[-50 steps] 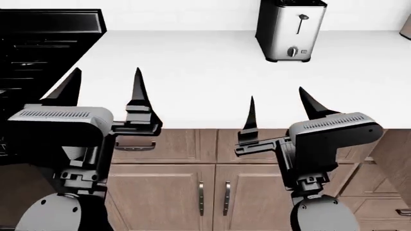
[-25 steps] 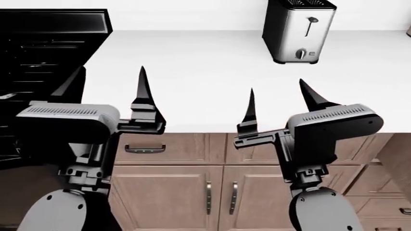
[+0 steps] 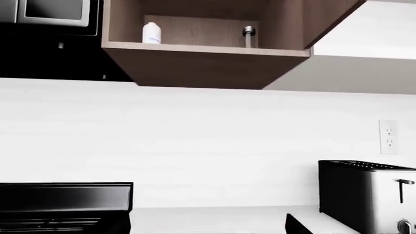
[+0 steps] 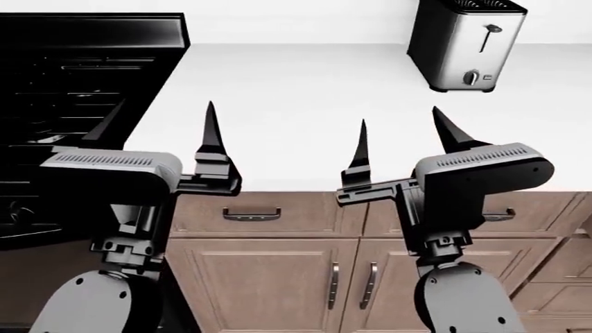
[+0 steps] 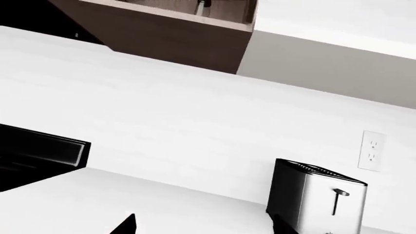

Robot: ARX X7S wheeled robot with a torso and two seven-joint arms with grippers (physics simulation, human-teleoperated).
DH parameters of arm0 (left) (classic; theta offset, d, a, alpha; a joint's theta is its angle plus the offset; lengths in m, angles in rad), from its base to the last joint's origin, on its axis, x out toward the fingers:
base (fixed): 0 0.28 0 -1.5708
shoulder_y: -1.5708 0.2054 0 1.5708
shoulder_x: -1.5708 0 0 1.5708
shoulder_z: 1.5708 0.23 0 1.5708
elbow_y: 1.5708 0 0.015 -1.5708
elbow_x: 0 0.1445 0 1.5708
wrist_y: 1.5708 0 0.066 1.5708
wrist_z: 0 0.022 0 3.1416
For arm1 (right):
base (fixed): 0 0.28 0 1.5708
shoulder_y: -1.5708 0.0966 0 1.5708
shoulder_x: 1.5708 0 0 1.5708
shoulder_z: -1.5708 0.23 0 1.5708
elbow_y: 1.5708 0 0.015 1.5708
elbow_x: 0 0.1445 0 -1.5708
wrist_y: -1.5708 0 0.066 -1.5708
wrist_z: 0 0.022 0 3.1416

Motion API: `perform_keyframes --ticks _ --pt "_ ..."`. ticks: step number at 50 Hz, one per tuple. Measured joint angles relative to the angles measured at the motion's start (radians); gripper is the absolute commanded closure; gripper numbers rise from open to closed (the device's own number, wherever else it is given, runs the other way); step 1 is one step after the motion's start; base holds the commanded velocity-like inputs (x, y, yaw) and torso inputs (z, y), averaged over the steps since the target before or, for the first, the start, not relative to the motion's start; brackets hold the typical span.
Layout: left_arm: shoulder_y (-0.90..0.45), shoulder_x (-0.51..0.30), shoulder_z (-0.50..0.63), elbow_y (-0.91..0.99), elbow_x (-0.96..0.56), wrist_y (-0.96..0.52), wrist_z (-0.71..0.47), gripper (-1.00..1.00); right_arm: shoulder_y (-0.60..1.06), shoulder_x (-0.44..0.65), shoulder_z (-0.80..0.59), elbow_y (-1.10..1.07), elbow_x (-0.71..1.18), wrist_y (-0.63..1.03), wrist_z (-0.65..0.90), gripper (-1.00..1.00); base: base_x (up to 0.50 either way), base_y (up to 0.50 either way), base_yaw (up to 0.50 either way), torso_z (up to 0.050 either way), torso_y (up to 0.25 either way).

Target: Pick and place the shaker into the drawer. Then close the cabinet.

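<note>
Left wrist view: the shaker (image 3: 248, 35) is seen upright near the right edge of the open wall cabinet (image 3: 208, 63). Both the left gripper (image 4: 163, 142) and right gripper (image 4: 400, 146) are held spread, empty; a high, level reach is needed.

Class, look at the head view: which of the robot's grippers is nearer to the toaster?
Right. The right gripper hovers over the counter just left of and in front of the toaster; the left gripper sits farther away, by the stove.
</note>
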Motion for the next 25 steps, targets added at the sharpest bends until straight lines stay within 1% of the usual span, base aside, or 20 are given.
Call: perform_keyframes --ticks 15,25 --pt "0.006 -0.011 0.007 -0.007 -0.010 0.012 -0.008 -1.00 0.002 0.007 -0.006 0.008 0.011 -0.008 0.015 -1.00 0.03 0.26 0.00 0.000 0.000" --pt "0.014 -0.018 0.012 -0.016 -0.016 0.026 -0.011 -1.00 0.008 0.010 -0.013 0.012 0.019 -0.009 0.023 -1.00 0.13 0.26 0.00 0.000 0.000"
